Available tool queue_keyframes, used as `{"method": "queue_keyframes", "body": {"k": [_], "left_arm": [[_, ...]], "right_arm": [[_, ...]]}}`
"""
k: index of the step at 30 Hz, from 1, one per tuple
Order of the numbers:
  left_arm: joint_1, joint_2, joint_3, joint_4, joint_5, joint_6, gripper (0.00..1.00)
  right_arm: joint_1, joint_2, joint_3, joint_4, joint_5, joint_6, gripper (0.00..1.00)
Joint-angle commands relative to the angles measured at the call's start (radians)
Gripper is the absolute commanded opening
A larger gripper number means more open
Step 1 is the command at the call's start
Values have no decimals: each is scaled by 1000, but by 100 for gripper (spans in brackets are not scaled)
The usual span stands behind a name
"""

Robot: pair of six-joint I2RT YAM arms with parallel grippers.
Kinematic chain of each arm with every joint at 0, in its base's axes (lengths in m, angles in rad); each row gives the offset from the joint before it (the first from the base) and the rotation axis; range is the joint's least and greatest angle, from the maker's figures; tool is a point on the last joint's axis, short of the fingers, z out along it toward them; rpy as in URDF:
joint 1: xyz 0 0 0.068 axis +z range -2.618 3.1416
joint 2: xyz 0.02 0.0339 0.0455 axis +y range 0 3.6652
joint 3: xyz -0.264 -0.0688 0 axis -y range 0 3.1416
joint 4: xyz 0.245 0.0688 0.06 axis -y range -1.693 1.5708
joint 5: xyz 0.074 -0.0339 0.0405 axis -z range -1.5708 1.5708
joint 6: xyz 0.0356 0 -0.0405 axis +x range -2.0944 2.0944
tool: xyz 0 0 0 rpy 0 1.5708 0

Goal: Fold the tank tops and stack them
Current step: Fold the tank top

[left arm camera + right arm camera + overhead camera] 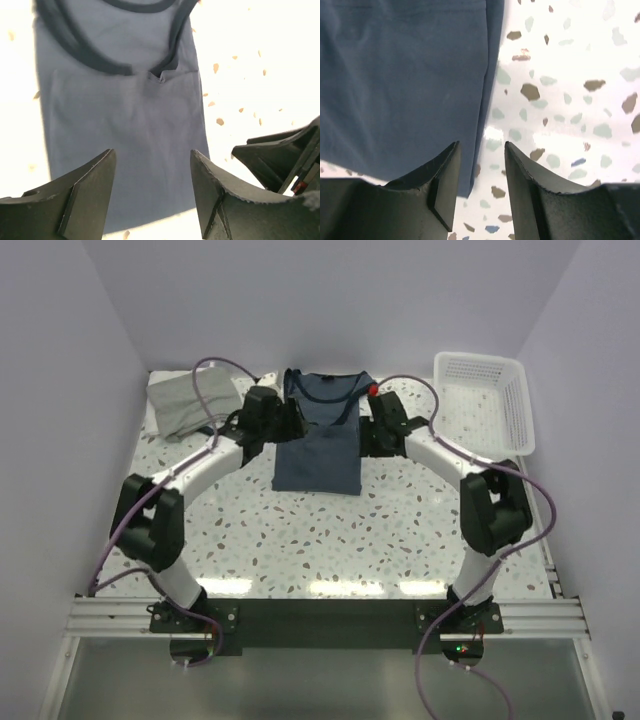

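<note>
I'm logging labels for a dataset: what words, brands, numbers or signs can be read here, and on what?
No readable text in any view.
The navy tank top shows only plain cloth and darker trim; no print faces the cameras.
The grey tank top and the white basket carry no visible marking.

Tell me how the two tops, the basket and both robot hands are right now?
Navy tank top: lying flat, looks partly folded, not gripped.
Grey tank top: lying apart at the far left, not stacked.
Basket: upright at the far right, no top inside.
Left gripper: open, holding nothing, over the navy top.
Right gripper: open, holding nothing, at that top's edge.
</note>
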Motion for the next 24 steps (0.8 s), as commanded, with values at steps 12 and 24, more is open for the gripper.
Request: {"method": "queue_keyframes", "body": {"k": [12,24], "left_arm": [[51,-344,-620,107,63,-167,77],[141,-255,-732,343,165,-262,70]], "right_arm": [[25,-163,-385,253,-231,183,53],[25,-124,-473,374,-227,312,51]]}}
